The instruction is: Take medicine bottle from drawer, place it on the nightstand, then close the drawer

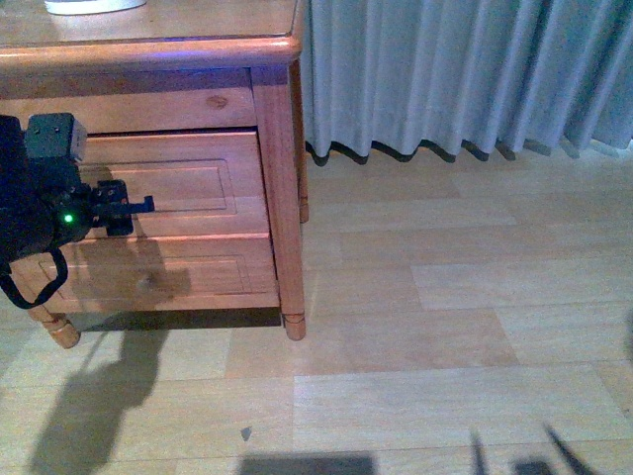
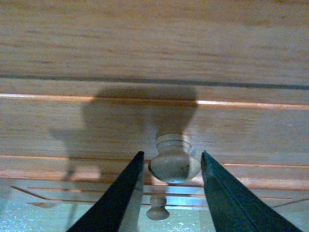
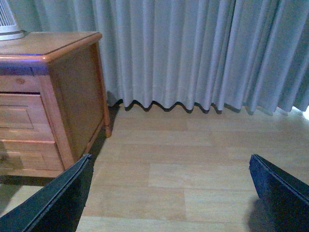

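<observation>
Grey curtain [image 1: 465,74] in bg, lt wood floor [image 1: 445,327], white slatted device [image 3: 9,21]

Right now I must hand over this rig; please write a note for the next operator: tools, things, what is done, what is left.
Left tool: open, fingers either side of the drawer knob, not closed on it.
Right tool: open, empty, above the floor.
Drawer: shut. Medicine bottle: not in view. Nightstand top: only part of a white device shows.
Done: nothing yet. Left: grip knob, pull drawer open, put bottle on top, close drawer.

Glossy wooden nightstand [image 1: 279,198] (honey-brown varnish), matt cloth curtain [image 1: 445,69].
</observation>
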You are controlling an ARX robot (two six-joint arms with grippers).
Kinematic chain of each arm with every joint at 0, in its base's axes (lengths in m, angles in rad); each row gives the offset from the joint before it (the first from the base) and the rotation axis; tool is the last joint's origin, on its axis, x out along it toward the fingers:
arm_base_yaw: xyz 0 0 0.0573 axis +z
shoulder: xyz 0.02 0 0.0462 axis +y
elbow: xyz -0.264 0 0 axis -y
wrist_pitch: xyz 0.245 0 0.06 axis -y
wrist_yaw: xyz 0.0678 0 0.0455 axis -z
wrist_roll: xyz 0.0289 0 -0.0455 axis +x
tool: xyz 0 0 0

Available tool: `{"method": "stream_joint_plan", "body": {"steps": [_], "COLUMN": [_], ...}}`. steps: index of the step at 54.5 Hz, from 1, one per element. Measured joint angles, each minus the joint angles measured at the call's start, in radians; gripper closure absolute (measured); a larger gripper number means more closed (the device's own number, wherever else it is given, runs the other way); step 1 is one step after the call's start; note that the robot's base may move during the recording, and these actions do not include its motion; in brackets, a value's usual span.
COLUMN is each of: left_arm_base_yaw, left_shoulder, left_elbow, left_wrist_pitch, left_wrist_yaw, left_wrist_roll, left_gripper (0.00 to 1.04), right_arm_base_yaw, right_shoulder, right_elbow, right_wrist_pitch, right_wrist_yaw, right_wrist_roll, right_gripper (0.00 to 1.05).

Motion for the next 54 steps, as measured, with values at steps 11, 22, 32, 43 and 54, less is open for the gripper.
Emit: {"method": "stream_joint_plan", "body": {"steps": [11, 22, 32, 43, 54], "left_arm_base_yaw": [0.000, 0.000, 0.001, 0.005, 0.010], "left_shoulder": [-0.002, -0.005, -0.044, -0.121, -0.195], "left_elbow": [-0.001, -0.037, -0.151, -0.371, -0.640], "left_wrist_pitch": [0.008, 0.058, 0.137, 0.273, 0.439], "left_wrist_yaw": [-0.002, 0.002, 0.008, 0.021, 0.033], "left_wrist_roll": [0.000, 0.010, 0.007, -0.018, -0.031], "left_gripper": [0.75, 0.81, 0.81, 0.81, 0.81], "right_arm_base_yaw": [0.000, 0.000, 0.000, 0.000, 0.000], "right_shoulder": [0.000, 0.000, 0.000, 0.000, 0.000], "right_elbow": [0.000, 0.000, 0.000, 0.000, 0.000], "right_wrist_pitch": [0.000, 0.000, 0.000, 0.000, 0.000], "right_wrist_yaw": [0.000, 0.000, 0.000, 0.000, 0.000], "right_wrist_roll": [0.000, 0.000, 0.000, 0.000, 0.000], "right_gripper": [0.07, 0.07, 0.07, 0.07, 0.07]}}
